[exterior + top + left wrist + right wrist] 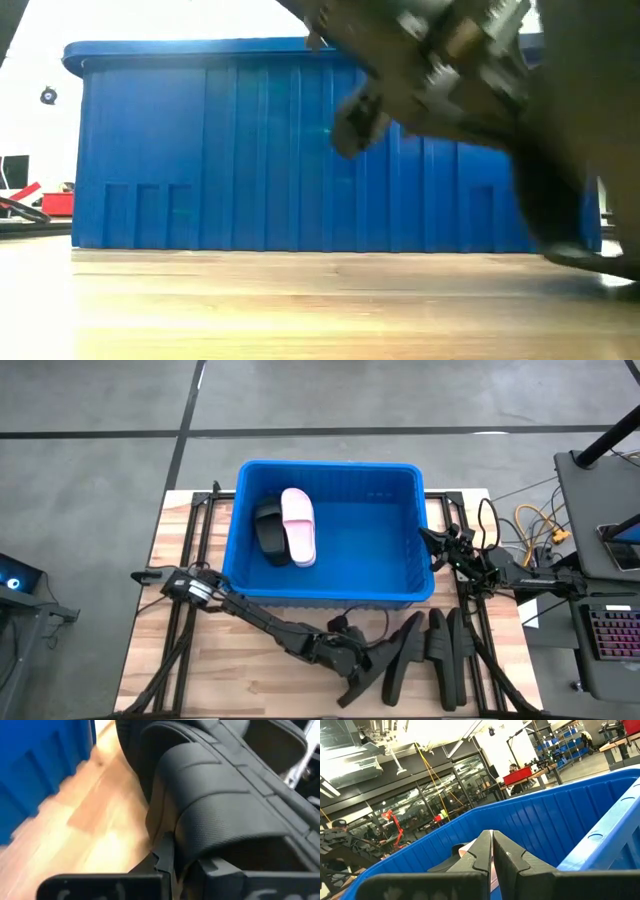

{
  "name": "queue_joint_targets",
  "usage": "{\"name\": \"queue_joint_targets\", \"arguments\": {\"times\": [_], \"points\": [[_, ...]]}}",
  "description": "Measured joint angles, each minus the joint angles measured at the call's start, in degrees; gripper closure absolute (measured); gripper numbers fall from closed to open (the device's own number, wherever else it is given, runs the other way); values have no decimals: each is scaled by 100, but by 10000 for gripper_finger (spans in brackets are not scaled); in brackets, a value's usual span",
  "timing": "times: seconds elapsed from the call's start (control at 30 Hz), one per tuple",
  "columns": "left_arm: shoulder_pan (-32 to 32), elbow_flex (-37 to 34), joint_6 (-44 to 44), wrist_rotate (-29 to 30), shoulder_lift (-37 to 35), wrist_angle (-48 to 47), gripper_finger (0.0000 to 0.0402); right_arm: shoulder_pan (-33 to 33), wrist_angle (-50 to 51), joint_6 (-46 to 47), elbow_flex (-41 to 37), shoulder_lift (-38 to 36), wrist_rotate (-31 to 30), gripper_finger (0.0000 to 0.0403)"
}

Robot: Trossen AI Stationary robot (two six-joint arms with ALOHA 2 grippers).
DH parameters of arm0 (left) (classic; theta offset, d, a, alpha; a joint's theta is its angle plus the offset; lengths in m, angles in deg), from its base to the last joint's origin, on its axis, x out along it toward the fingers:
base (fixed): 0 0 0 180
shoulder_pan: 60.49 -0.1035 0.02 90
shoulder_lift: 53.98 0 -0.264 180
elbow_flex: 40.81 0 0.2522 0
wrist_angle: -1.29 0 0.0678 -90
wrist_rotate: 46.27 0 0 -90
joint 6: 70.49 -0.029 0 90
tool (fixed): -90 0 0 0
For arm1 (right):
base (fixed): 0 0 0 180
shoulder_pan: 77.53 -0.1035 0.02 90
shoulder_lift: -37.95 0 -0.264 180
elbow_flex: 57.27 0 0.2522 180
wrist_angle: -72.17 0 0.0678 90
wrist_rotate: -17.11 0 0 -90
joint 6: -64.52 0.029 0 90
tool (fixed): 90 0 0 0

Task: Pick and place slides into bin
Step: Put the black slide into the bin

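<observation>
I've got the left gripper (352,662) clamped tight on a black slide (385,657) at the lower middle of the high view, so next I lift it clear over the bin (330,598) rim. The right gripper (428,540) waits closed and empty at the bin's right edge; one pink slide (298,525) and one black slide already lie inside, upper left.

blue ribbed bin (330,590), upright at the counter's centre. inside, at its left end, one pink slide (298,525) beside one black slide (269,530), soles down. in front of the bin, black slides (430,645) lie clustered, apparently four; the leftmost slide (220,815) is tilted.
</observation>
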Motion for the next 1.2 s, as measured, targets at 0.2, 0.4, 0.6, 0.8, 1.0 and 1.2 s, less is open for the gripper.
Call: {"name": "queue_joint_targets", "arguments": {"times": [0.2,0.4,0.6,0.8,1.0,1.2], "points": [[13,-41,-3,-390,-636,-1268,398,-1,0,-1,1,0,0,394],[3,-37,-322,-864,-1625,-1500,398,-2,4,-1,2,0,0,394],[-157,18,-662,-603,-2618,-1538,398,-2,23,-1,2,-3,0,394],[-482,137,-2076,1940,-3262,-990,398,-2,28,4,2,-4,0,394],[-1261,164,-3455,3172,-3090,-281,398,-1,28,1,2,-7,-2,394],[-1943,208,-3499,4039,-2456,-357,400,-2,19,19,2,-7,-2,394]]}}
